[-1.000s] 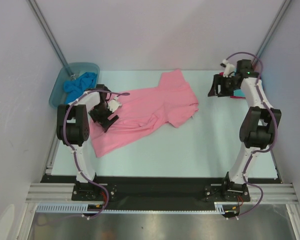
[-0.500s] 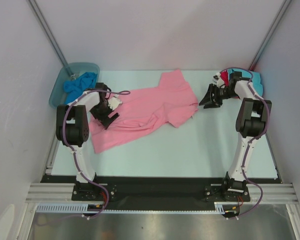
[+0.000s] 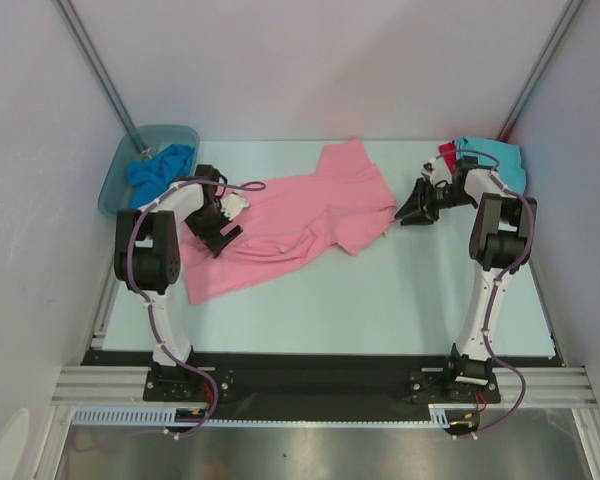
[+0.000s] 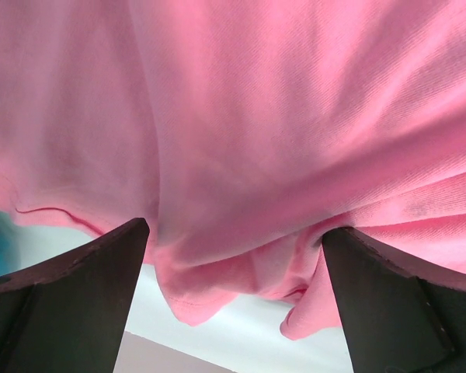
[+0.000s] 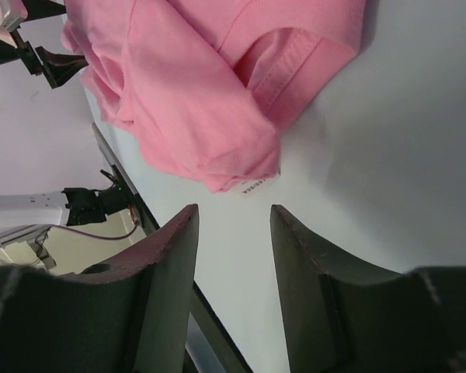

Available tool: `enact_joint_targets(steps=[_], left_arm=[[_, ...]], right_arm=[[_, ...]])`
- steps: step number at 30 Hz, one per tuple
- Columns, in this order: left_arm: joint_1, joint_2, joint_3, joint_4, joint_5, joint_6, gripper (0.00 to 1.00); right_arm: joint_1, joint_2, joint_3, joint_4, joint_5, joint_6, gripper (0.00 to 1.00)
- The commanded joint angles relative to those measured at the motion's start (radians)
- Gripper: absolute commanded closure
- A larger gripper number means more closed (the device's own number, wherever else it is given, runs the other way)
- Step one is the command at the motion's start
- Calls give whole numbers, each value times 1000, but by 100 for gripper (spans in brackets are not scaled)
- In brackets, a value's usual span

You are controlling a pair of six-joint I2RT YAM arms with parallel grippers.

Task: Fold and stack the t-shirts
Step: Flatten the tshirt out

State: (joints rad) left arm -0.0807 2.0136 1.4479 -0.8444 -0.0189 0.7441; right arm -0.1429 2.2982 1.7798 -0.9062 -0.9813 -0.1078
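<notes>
- Pink t-shirt [image 3: 300,215] at the left pincer [image 3: 223,225]: the pincer is down on the left part of the garment with its jaws spread wide. In the left wrist view, bunched cloth fills the space beyond both fingers [image 4: 70,280], and none of it is pinched.
- Right pincer [image 3: 412,205]: the jaws stand partly apart with nothing between them, and bare worktop [image 3: 380,290] shows in the gap. The pincer sits low, just beside the right edge of the pink t-shirt and not touching it.
- Nearest the right pincer: a turned-over corner of pink cloth with a hemmed sleeve opening. A small white label [image 5: 256,186] sticks out at the edge.
- Pink t-shirt overall: it lies rumpled and unfolded on the worktop, running diagonally from near left to far right. One part points toward the back wall.
- Far right corner, behind the right arm: turquoise t-shirt [image 3: 495,155], with red t-shirt [image 3: 447,155] touching its left side. Whether one lies on the other cannot be told.
- Far left corner: a translucent tub [image 3: 115,185] with blue t-shirt [image 3: 160,168] crumpled inside it, close beside the left end of the pink one.
</notes>
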Motion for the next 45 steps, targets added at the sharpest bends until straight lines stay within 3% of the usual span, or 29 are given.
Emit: enact_joint_targets(steps=[1,12,19,28,30,34,39,45], left_arm=[[-16,-56,29,31,45,14,0],[-25,-47,26,44,57,5,0],[-28,-50,20,47,53,6,0],[-42,-46,29,47,51,9,0],[-44,-42,29,47,47,9,0],[-47,-44,25,47,42,12,0],[-48,-41,32,47,43,11,0],[-50,-49,29,47,53,20,0]], right_arm=[[11,-29,-40,90,-20,72,52],[37,4,-23,136,43,82,53],[55,15,9,128,59,69,68],[69,33,33,113,102,39,68],[71,44,44,102,102,34,73],[77,38,53,99,127,25,100],[88,-15,52,93,171,14,100],[75,-219,26,93,263,-12,100]])
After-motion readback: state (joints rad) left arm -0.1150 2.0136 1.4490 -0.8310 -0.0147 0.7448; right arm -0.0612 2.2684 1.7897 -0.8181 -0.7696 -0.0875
